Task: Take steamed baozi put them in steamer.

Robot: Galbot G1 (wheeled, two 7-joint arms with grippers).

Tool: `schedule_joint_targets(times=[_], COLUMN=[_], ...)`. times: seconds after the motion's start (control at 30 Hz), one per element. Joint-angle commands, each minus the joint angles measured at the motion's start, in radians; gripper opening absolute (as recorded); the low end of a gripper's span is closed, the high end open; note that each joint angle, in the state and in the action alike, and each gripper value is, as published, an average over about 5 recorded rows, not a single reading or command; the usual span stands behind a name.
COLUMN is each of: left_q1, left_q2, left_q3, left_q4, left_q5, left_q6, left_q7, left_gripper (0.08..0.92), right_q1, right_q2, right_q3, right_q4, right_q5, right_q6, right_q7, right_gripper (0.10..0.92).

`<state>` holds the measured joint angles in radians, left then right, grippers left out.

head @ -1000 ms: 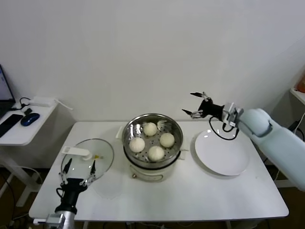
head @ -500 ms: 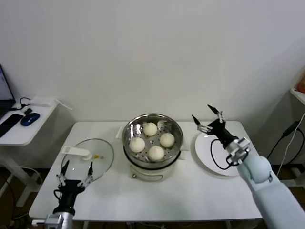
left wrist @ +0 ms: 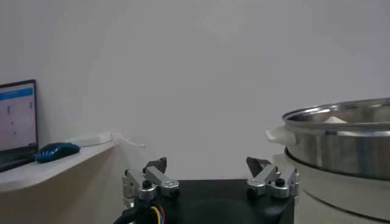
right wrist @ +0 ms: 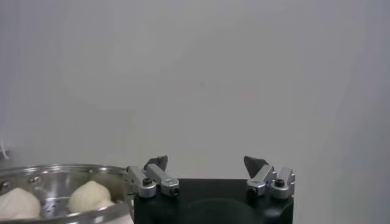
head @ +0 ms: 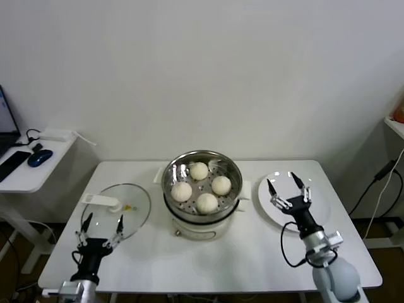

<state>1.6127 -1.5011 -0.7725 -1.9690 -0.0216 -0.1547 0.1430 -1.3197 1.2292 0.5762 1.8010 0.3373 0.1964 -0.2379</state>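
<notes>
Item 1, steamer [head: 202, 165]: you will find it at the middle of the white table [head: 208, 268], a shiny steel basket on a white pot base. It sits where it did a second ago.

Item 2, steamed baozi, four in all, every one inside the steamer basket on its perforated floor. Taking the basket as a clock face: one baozi at 12 o'clock [head: 199, 170], one at 3 o'clock [head: 221, 185], one at 6 o'clock [head: 206, 202], one at 9 o'clock [head: 182, 191]. None has shifted since the earlier frames. The right wrist view shows you two of them above the rim [right wrist: 89, 196].

Item 3, right gripper [head: 288, 191]: your main change. A second ago it reached in from the table's 3 o'clock side, held high beyond the plate's far edge; it has since swung back and down and now points up over the white plate [head: 317, 208], at 3 o'clock from the steamer and apart from it. Its fingers [right wrist: 155, 164] are spread wide with nothing between them.

Item 4, left gripper [head: 101, 231]: parked near the table's front-left corner, at the near edge of the glass lid [head: 129, 208], which lies at 9 o'clock from the steamer. Fingers apart, empty. It has dropped slightly from a second ago.
</notes>
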Motion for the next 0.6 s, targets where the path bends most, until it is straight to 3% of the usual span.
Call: schedule_joint_targets(times=[0.03,0.6], left_q1=[0.006,0.025], left_q2=[-0.006,-0.009], left_q3=[-0.014,-0.020], left_q4=[0.003,-0.009], left_q5=[-0.006,-0.023], left_q6=[0.007,-0.010], left_q7=[0.027,0.046], left_gripper=[0.823,0.823], right_q1=[-0.197,-0.244], right_q2=[0.126,0.148], right_q3=[0.067,0.059], right_q4=[0.048,0.055], right_q5=[0.011,0.008], right_q6=[0.042,0.078], right_q7=[-0.022,-0.051], right_gripper=[0.823,0.823])
